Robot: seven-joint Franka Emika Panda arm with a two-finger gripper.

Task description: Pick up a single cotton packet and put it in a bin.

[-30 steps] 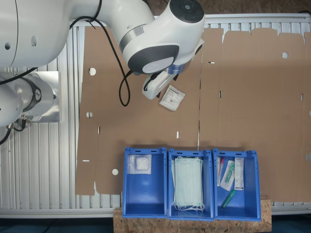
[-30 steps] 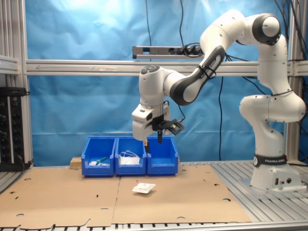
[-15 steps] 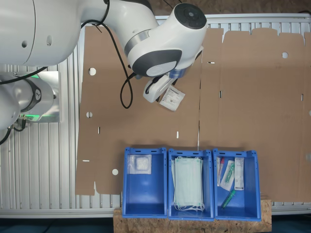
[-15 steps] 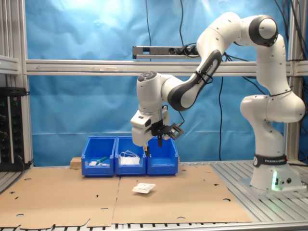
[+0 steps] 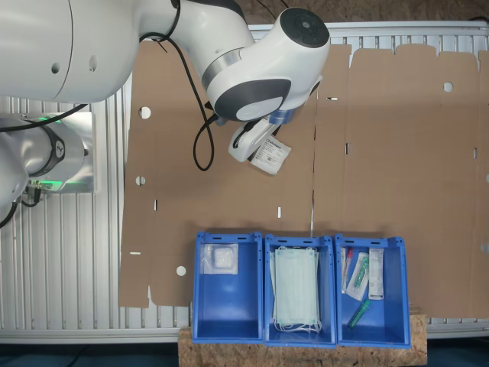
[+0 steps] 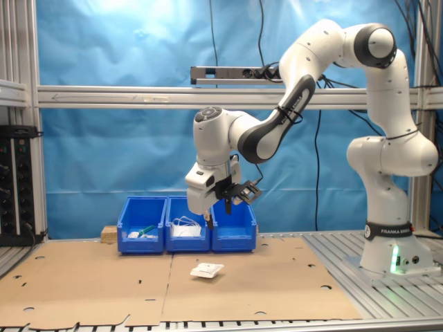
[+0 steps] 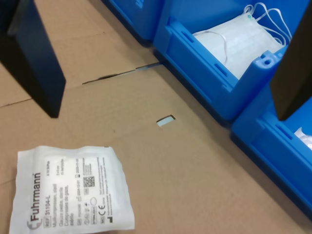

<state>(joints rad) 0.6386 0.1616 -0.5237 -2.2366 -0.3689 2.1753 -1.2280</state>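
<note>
Spread, empty gripper hangs above cotton packet, near mask-filled crate.

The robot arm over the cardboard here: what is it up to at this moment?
The arm's gripper hangs open in the air above a cotton packet that lies flat on the cardboard sheet; nothing is held. Three blue bins stand in a row beyond it. The bin at the first exterior view's left holds one clear packet with a white pad; the middle one holds face masks. The pick-up has not yet happened.

Blue backdrop, aluminium frame
</note>
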